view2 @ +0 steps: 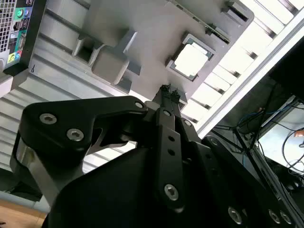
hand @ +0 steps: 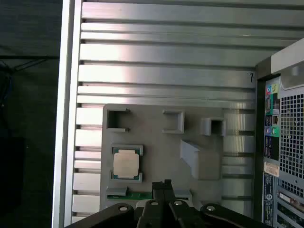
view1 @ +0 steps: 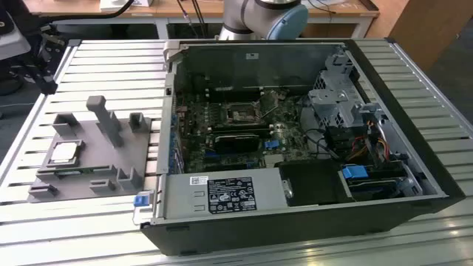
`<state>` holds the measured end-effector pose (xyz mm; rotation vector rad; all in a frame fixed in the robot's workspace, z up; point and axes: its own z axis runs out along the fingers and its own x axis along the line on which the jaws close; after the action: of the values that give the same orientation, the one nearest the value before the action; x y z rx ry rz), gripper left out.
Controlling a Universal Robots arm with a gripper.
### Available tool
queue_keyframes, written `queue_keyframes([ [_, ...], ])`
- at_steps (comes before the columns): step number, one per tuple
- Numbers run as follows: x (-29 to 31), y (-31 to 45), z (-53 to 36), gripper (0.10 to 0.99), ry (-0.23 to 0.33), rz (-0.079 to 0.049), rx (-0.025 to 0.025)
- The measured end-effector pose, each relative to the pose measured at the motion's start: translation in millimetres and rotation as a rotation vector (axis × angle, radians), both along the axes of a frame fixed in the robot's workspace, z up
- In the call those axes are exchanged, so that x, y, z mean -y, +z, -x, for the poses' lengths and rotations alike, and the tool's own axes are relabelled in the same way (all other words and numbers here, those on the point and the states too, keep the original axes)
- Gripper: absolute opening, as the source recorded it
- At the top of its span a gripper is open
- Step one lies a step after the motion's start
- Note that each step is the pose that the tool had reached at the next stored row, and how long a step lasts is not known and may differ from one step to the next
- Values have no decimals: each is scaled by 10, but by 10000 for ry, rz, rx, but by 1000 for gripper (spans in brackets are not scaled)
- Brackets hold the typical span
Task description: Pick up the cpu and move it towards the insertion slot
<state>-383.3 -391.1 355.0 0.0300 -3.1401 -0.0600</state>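
Cpu [view1: 64, 153] lies in a recess of the grey fixture [view1: 111, 163] in the exterior view, far from the insertion slot [view1: 242, 113]. In the second wrist view the hand [view2: 168, 91], closed and empty, hangs short of the cpu; the first wrist view shows the same gap.

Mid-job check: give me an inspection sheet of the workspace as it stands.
Surface: slatted aluminium table, carrying the grey fixture and the open computer case.
Job's things: cpu lies flat in the grey fixture; insertion slot sits on the motherboard inside the case.
Clutter: green memory stick in the fixture.
Grippers: gripper shut, empty, above the fixture, apart from the cpu.
Cables: coloured wires inside the case.
Surroundings: wooden benches beyond the table in the exterior view.
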Motion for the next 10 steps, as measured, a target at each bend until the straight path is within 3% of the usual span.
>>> queue_keyframes([
  [10,0,0,17,106,0,0,-1],
])
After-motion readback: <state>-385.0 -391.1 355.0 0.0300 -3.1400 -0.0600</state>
